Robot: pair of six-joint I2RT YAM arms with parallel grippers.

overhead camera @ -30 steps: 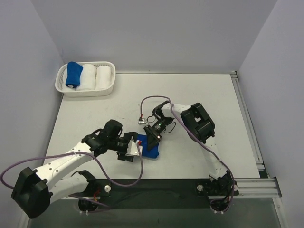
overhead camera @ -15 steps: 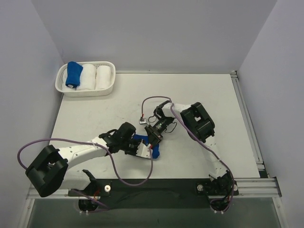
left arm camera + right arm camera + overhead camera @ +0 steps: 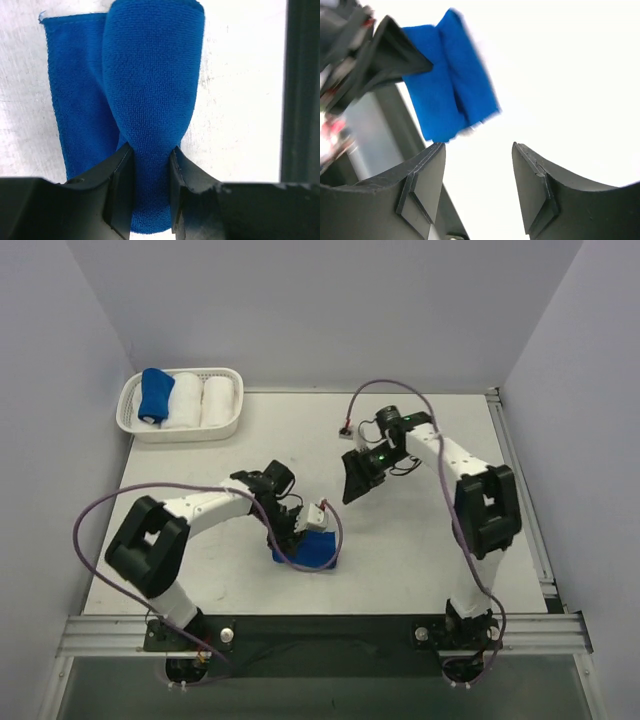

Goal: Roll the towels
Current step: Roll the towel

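The right jaws have let go and drawn well back. They now stand spread and empty, with the bright royal-blue cloth towel (image 3: 150,85) ahead of them, off to their left. The left jaws have swung round and are clenched on that fat bundle's near end, its loose flap lying just left of them on the bench (image 3: 240,75). The roll is only partly formed and is held by one arm.

two blue towels: one towel (image 3: 155,397) in the basket (image 3: 130,425), one towel (image 3: 310,551) on the table (image 3: 200,470). two white rolls (image 3: 184,400) (image 3: 217,400). one basket. two arms (image 3: 200,508) (image 3: 450,455). two purple cables (image 3: 100,530) (image 3: 390,388), one per arm.
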